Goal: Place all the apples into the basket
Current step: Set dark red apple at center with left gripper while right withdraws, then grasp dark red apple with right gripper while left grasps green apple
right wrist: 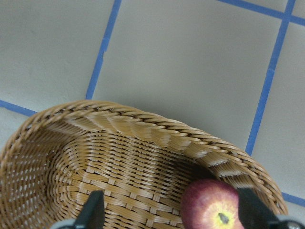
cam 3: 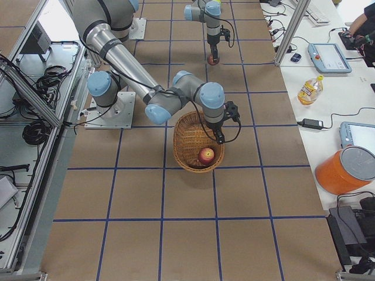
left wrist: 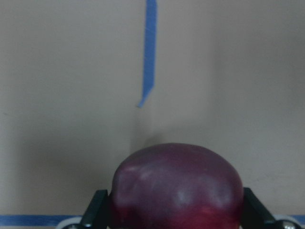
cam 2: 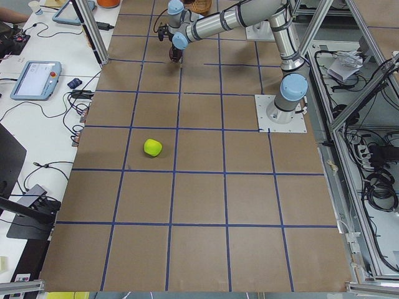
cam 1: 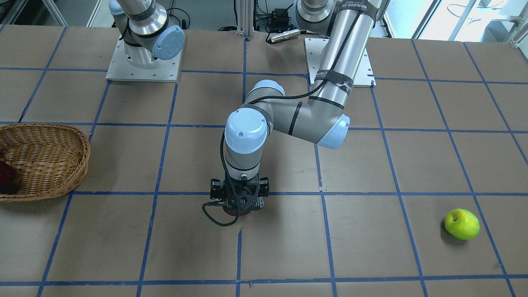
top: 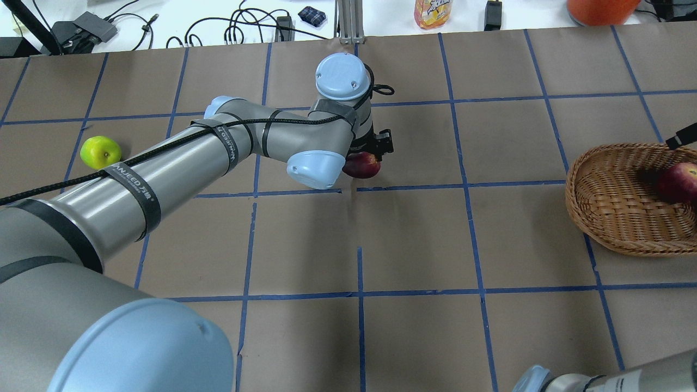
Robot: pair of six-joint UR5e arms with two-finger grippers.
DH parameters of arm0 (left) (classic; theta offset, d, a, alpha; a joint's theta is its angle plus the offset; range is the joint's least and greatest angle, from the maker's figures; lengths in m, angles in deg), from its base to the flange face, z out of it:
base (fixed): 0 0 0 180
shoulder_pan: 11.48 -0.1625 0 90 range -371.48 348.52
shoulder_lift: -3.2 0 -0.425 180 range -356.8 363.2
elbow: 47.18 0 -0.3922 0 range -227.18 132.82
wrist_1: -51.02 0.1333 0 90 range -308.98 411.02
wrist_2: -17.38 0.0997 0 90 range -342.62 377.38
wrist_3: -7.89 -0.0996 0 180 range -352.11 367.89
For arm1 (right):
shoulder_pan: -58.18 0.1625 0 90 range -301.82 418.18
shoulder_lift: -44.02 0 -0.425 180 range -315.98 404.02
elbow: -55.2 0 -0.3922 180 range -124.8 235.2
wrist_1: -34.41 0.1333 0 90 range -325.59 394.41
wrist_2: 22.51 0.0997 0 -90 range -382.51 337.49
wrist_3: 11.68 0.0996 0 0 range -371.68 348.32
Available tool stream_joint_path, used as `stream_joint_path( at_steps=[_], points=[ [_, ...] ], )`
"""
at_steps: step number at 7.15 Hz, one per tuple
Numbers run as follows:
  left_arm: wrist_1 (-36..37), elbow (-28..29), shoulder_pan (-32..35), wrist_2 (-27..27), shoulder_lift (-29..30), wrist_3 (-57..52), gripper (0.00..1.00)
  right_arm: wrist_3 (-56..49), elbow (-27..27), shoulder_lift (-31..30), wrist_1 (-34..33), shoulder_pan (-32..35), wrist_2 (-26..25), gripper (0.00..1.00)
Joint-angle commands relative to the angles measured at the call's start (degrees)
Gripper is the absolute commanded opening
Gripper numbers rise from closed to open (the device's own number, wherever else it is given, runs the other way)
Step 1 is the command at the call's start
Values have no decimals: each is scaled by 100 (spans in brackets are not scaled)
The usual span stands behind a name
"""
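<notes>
My left gripper (top: 374,148) is opening around the dark maroon apple (top: 362,165) near the table's middle; the left wrist view shows the apple (left wrist: 176,183) between both fingers (left wrist: 96,210). I cannot tell whether it rests on the table. My right gripper (right wrist: 171,214) is open and empty above the wicker basket (top: 610,212), which holds the red apple (right wrist: 214,210) with a yellowish top. The yellow-green apple (top: 101,152) lies alone on the table far to my left, but at the right in the front view (cam 1: 462,224).
The basket (cam 1: 49,161) sits at the table's right end. Both arm base plates (cam 1: 144,62) are at my edge. A bottle (top: 433,12), an orange bucket (top: 599,8) and cables lie on the bench beyond the far edge.
</notes>
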Motion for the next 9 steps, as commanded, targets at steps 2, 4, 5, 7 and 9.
stream_joint_path(
  at_steps=[2,4,5,7,9],
  points=[
    [-1383,24,-543,-94,-617,-532,100,2852,-249,-257,47,1584,-637,100],
    [-2152,67,-1687,-313,-1039,-1029,100,4355,-330,-266,-23,2733,-1075,100],
    [-2297,84,-2513,-305,-1189,-2251,100,4903,-286,-161,-102,3374,-1033,100],
    [-2544,425,-4061,-296,-1051,-4125,100,6248,-85,189,-269,4255,-936,100],
    [-2195,759,-4620,-208,-613,-5745,100,6384,240,725,-801,5108,-526,100]
  ],
)
